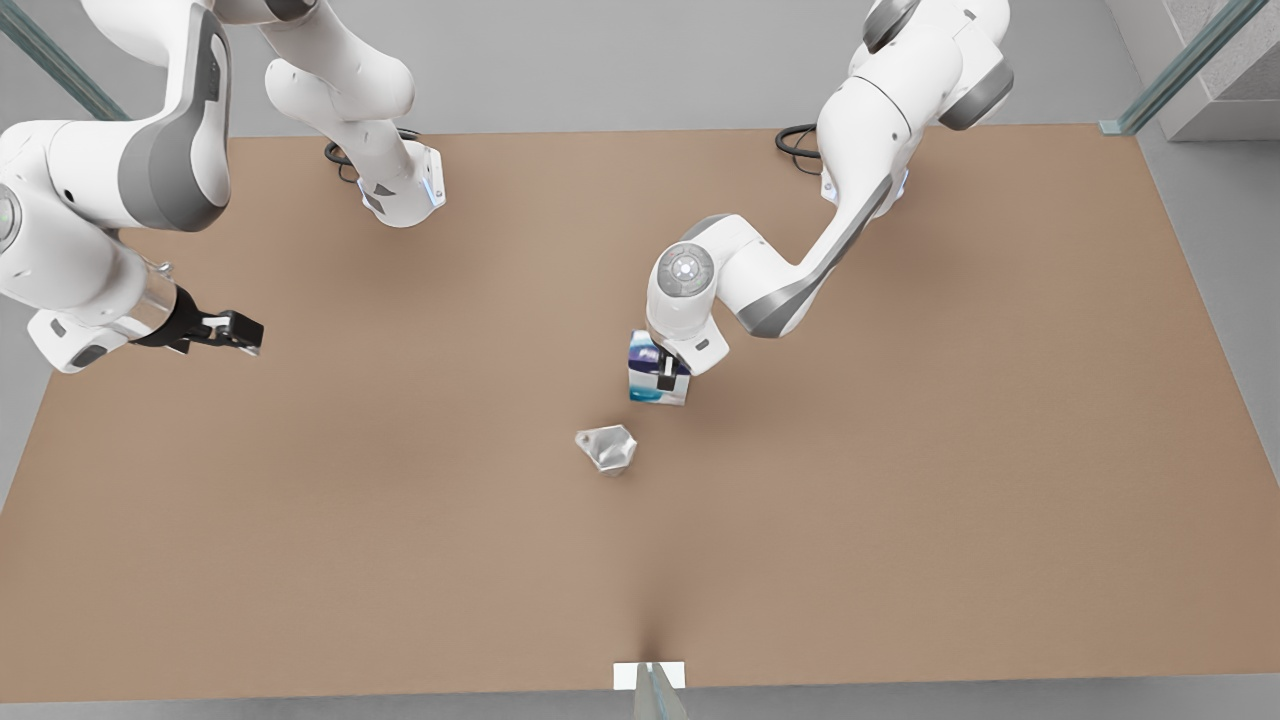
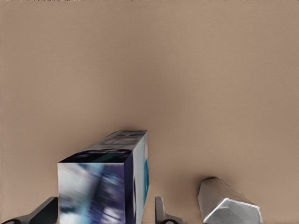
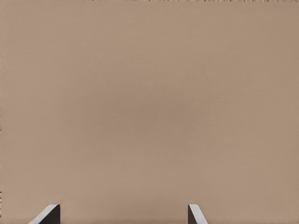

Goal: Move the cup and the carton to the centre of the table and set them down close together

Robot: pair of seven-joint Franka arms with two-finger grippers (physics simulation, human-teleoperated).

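The dark blue and white carton stands upright near the middle of the brown table. My left gripper, on the arm at the front view's right, comes down on it from above. In the left wrist view that gripper has a finger on either side of the carton, still open around it. The light grey faceted cup sits just in front of the carton, a short gap apart; the cup also shows beside the carton. My right gripper hangs open at the front view's left, holding nothing.
The right wrist view has the open right gripper over bare tabletop. Both arm bases stand at the table's far edge. A white marker with a thin post sits at the middle of the near edge.
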